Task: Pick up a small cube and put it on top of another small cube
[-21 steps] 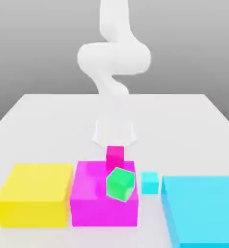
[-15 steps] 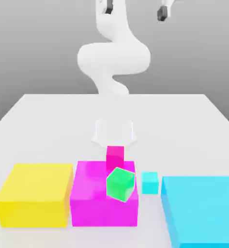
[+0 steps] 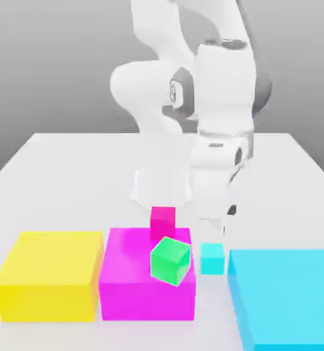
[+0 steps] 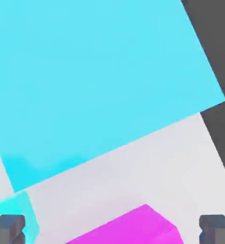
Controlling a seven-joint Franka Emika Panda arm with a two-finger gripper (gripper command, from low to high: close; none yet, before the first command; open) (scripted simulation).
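Arm [image 3: 219, 123] lowered since earlier | fingers [image 4: 218, 228] spread, pointing down | above small cube [image 3: 212, 258]

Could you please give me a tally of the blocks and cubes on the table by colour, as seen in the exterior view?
Yellow: 2, the big yellow block and one partly in view at the left edge
Magenta: 2, the big magenta block and the small magenta cube
Green: 1, the small green cube
Cyan: 2, the small cyan cube and the big cyan block
Total: 7
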